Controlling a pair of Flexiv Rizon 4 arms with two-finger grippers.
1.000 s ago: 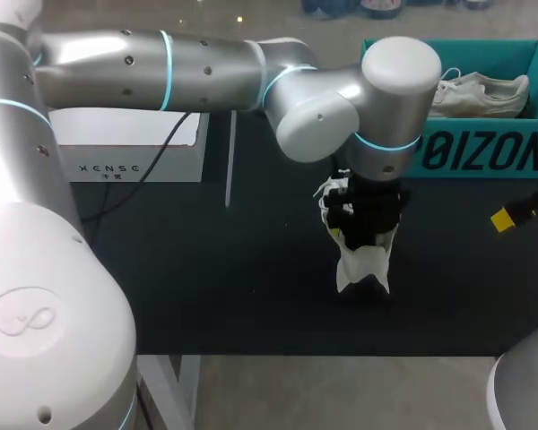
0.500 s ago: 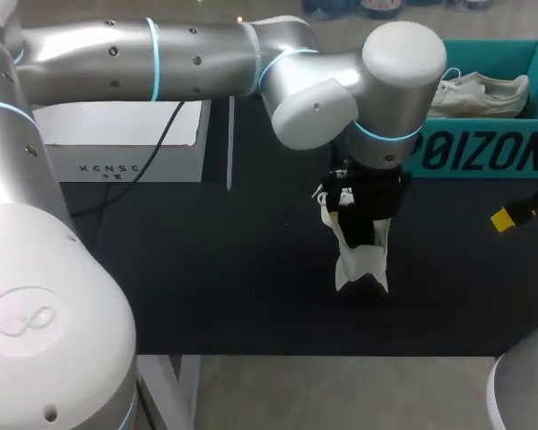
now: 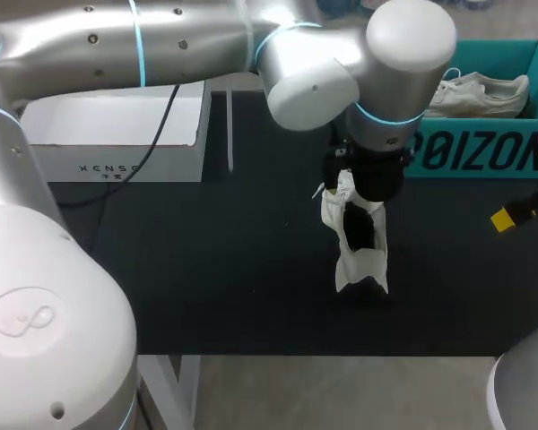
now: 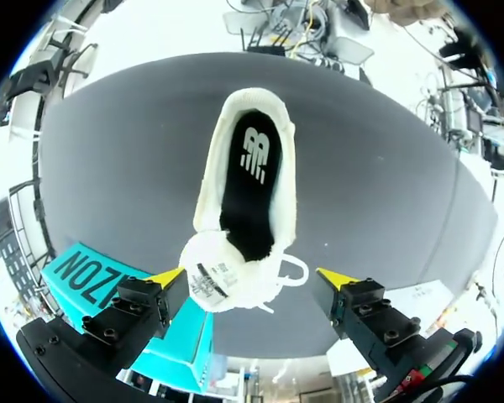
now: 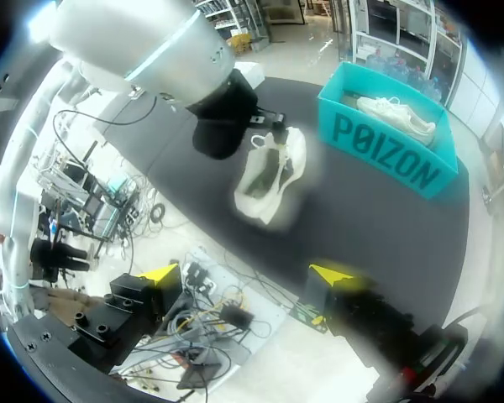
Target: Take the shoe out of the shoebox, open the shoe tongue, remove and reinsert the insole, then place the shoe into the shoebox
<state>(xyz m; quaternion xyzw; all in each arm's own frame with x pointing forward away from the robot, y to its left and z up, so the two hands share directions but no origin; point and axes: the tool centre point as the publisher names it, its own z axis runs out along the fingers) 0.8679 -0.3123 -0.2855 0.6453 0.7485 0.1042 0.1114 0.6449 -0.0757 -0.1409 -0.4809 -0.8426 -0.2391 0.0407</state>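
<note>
Over the white shoe (image 3: 360,262), left arm (image 3: 403,72) vertical at the wrist, gripper (image 4: 250,275) spread wide astride the tongue (image 4: 223,275).

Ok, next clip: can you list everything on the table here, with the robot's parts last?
white sneaker with black insole: one, white, mid-table on the mat.
teal cardboard shoebox: one, teal, far right of the table.
second white sneaker: one, white, inside the shoebox.
flat white box: one, white, far left.
black table mat: one, black, under everything.
left gripper: one, yellow-tipped, open, above the first sneaker's tongue.
right gripper: one, yellow-tipped, open, empty, at the table's right edge.
</note>
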